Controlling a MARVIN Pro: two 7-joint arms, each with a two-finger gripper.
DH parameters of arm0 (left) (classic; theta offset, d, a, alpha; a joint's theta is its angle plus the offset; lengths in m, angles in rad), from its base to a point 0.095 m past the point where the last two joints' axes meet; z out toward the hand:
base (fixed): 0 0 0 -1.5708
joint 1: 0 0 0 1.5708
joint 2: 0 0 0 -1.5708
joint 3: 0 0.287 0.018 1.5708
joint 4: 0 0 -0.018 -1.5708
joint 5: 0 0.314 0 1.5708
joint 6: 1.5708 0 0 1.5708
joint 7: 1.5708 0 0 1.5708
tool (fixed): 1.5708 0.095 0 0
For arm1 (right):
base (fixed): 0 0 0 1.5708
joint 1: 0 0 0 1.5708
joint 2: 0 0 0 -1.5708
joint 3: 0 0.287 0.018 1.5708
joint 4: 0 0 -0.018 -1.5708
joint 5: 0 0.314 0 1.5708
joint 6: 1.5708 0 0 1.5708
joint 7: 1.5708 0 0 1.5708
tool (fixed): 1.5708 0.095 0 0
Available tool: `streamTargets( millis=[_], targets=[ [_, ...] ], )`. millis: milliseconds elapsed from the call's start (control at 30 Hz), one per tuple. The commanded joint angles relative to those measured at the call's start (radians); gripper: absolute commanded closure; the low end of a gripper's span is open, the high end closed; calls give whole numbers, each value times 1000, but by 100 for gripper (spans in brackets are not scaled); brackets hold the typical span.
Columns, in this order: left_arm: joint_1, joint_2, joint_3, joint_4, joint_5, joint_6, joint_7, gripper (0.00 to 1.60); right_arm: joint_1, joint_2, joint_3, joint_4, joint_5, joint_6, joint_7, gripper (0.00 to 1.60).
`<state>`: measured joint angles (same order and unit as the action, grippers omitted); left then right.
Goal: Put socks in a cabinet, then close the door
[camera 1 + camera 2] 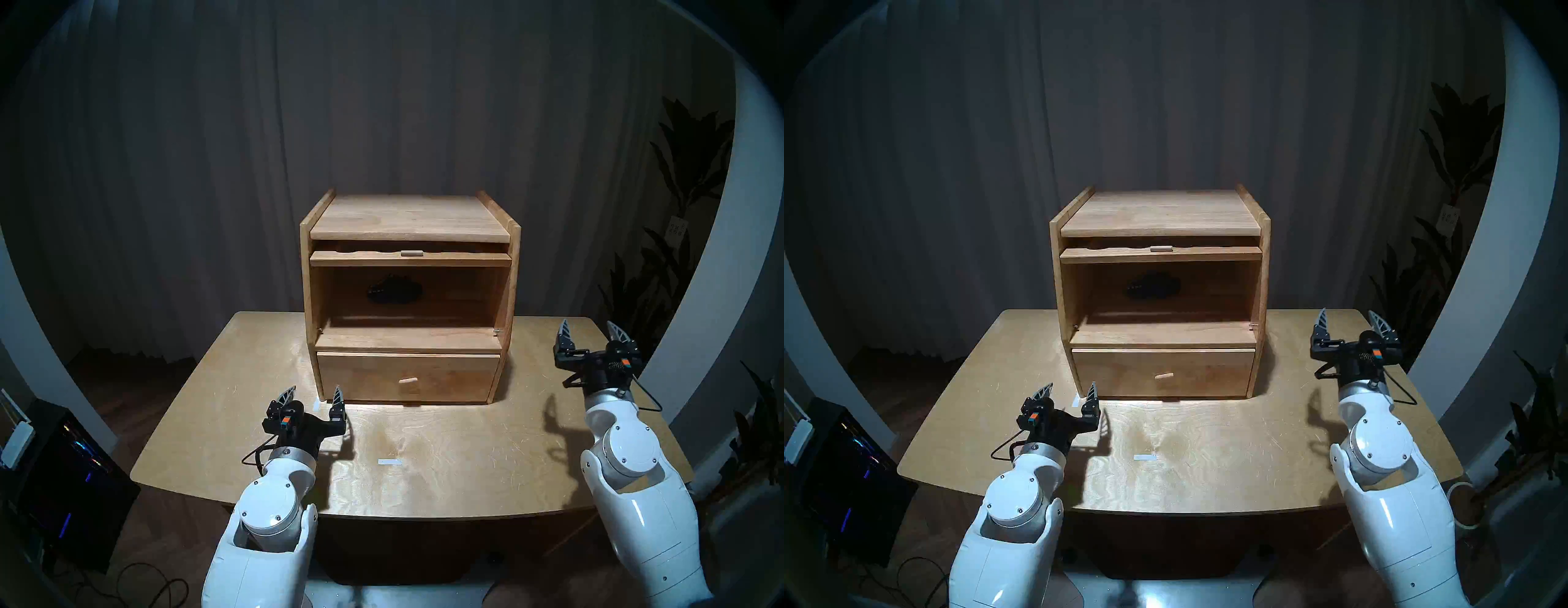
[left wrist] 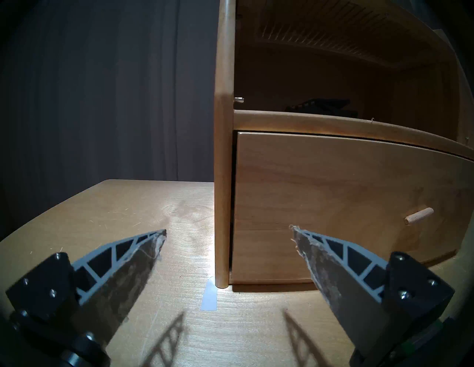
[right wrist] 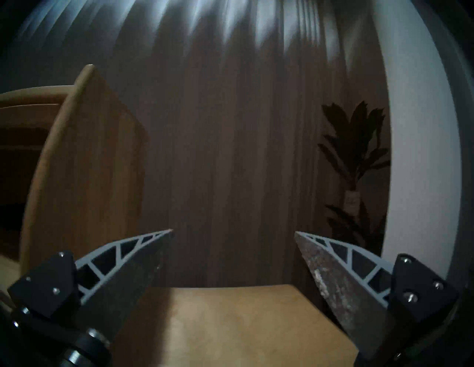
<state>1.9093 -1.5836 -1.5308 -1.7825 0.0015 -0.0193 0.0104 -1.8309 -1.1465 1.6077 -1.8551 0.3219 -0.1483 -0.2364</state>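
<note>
- We see a wooden table [image 1: 445, 475] in front of a dark curtain [image 1: 212, 170], with a leafy plant [image 1: 687, 170] at the far right.
- On the table stands the cabinet [image 1: 409, 216], light wood, its upper compartment open to us.
- The door [image 1: 409, 258] is lifted up and lies flat just under the cabinet's top, with its small tab handle [image 1: 410, 253] facing us.
- Below the compartment, the drawer [image 1: 407, 375] is closed, with a peg knob [image 1: 407, 380] in its middle.
- The left gripper [image 1: 313, 395] hovers over the table near the cabinet's lower left corner, fingers wide apart and holding nothing.
- The right gripper [image 1: 591, 333] is raised beside the cabinet's right side, fingers also wide apart and empty.
- The socks [image 1: 394, 289] lie as a dark bundle at the back of the upper compartment, slightly left of centre.
- Two small strips of pale tape [image 1: 389, 462] are stuck to the table.
</note>
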Motion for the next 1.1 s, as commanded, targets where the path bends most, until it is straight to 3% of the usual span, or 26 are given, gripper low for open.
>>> streamTargets(
  millis=[0,200,333,533,600,633,667,767,1067],
  targets=[
    [-1,0,-3,-30,-3,-4,0,0,16,49,19,34,73,-52,110,0],
    [16,16,-1,-51,-36,-20,-49,0,22,55,22,45,62,-56,124,0],
    [40,16,14,-109,-18,-13,-45,0,23,54,23,46,63,-57,129,0],
    [59,51,39,-177,51,-92,-38,0,23,54,24,47,66,-54,132,0],
    [54,87,61,-217,137,-125,-32,0,24,54,25,48,68,-52,135,0],
    [54,87,61,-217,137,-125,-32,0,24,54,25,48,68,-52,135,0],
    [49,127,71,-252,214,-132,-35,0,24,54,24,49,69,-50,136,0],
    [43,167,68,-287,307,-126,-31,0,25,54,24,52,72,-48,139,0],
    [-9,263,24,-290,565,-93,-16,0,26,56,24,57,78,-46,146,0]
  ],
)
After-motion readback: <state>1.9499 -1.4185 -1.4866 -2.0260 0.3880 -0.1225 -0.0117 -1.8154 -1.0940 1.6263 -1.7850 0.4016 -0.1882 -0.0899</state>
